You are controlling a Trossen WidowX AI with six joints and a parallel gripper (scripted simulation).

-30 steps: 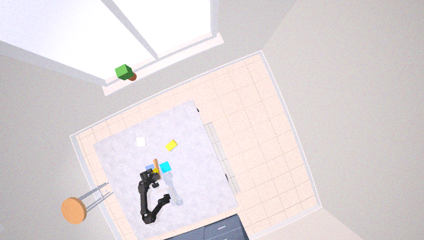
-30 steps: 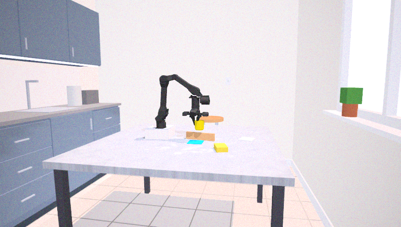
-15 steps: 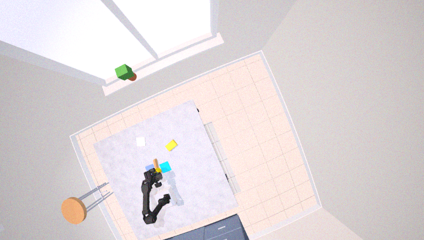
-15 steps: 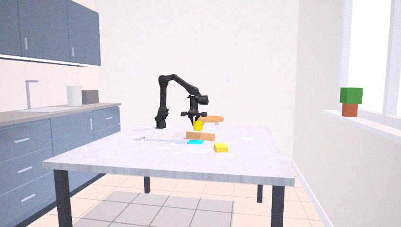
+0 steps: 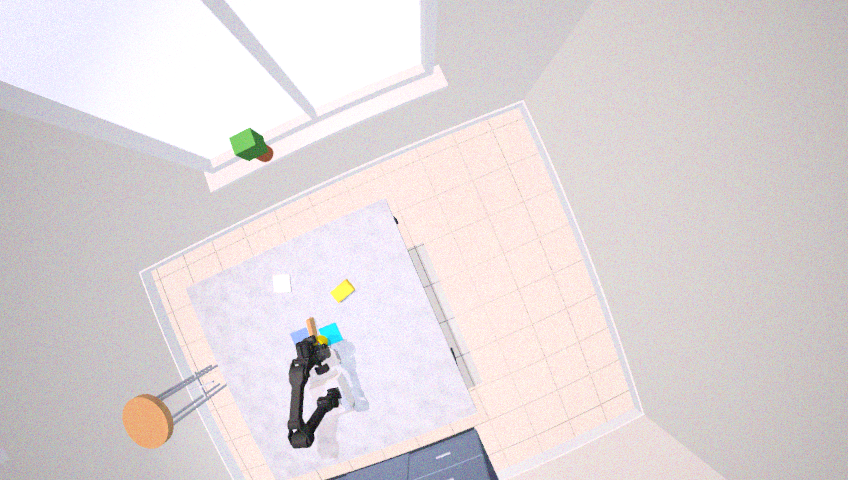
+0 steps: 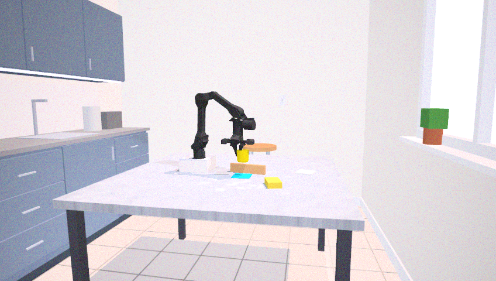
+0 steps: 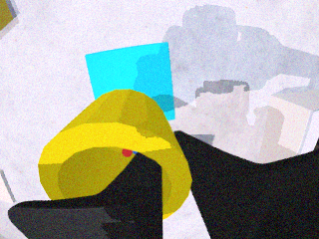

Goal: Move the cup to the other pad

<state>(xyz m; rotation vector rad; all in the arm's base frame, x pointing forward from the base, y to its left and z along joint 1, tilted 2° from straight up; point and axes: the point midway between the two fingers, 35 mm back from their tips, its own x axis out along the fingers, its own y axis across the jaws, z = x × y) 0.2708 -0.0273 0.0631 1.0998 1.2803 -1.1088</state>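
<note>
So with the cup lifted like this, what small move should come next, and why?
Probably carry the yellow cup a little farther sideways, kept upright, until it is centred over the cyan pad. The gripper is shut on the cup, which hangs above the wooden bar; the wrist view shows the pad just ahead, and marbles inside.
</note>
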